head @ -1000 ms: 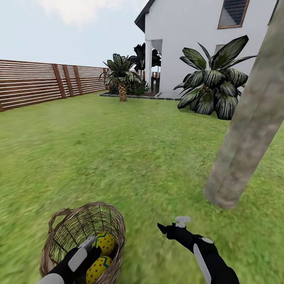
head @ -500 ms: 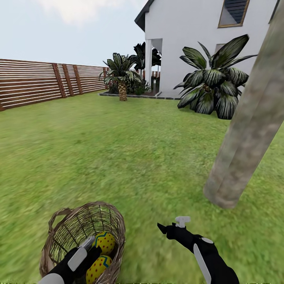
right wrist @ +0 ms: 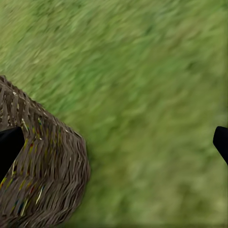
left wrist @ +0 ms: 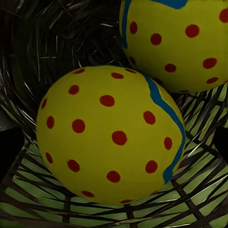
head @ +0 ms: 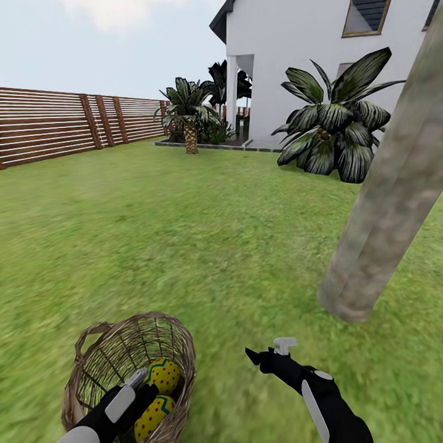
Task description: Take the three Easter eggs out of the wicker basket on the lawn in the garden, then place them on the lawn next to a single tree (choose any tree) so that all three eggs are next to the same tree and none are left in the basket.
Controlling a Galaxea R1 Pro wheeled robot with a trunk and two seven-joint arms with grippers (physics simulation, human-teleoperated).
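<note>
Your left hand (head: 143, 380) is down inside the wicker basket (head: 98, 352) at the near left of the lawn (head: 203, 234); I cannot tell whether its fingers are apart or together. Two Easter eggs (left wrist: 111, 137) show there, touching, each lying tilted with its long axis slanted and zigzag band running over it. They look smooth, rigid and light, likely to slip, so take one across its widest middle. Your right hand (head: 264, 352) hovers spread over grass near the tree (head: 384, 209), holding nothing.
</note>
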